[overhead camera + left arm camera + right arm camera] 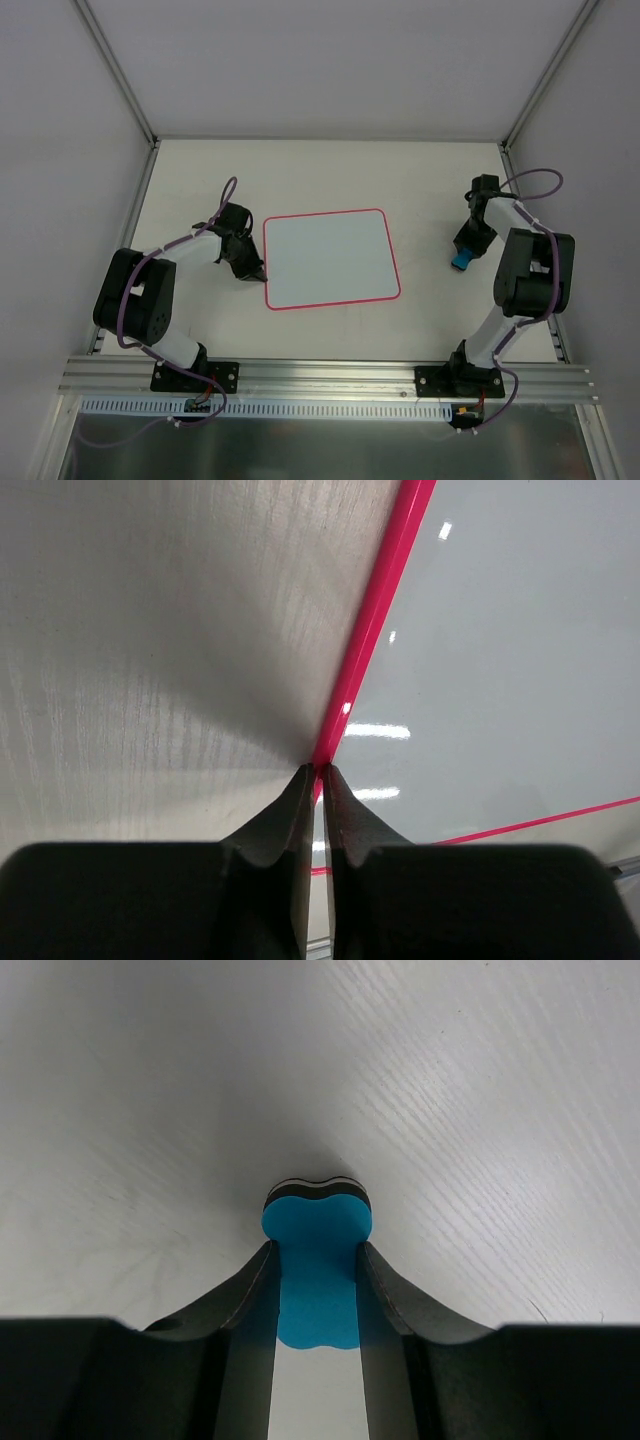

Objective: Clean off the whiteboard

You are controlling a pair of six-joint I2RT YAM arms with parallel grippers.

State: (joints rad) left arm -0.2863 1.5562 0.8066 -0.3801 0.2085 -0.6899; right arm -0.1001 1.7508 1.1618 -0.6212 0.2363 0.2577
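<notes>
The whiteboard [328, 258] lies flat at the table's centre, white with a thin red-pink rim and no marks visible on it. My left gripper [260, 273] is shut, its tips resting against the board's left rim [362, 640] near the front-left corner. My right gripper [464, 256] is to the right of the board, shut on a blue eraser [316, 1265] with a dark underside; the eraser [461, 262] is held over bare table, apart from the board.
Grey walls and aluminium posts enclose the table [200, 180] on three sides. A metal rail [330, 375] with both arm bases runs along the near edge.
</notes>
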